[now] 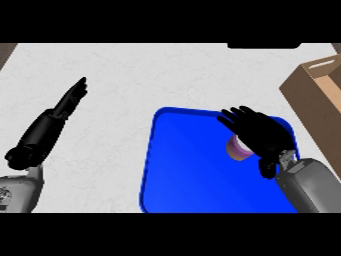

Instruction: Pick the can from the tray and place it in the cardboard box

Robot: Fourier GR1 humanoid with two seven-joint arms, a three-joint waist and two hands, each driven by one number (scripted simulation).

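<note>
Fingers of my right hand (260, 134) spread over the can (239, 148) a little right of the tray's (188, 165) middle; I should curl fully before lifting toward the cardboard box (328, 107).

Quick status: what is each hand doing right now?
Left hand: open, fingers straight, over the counter, holding nothing.
Right hand: over the can on the blue tray; it has not closed on it yet.
</note>
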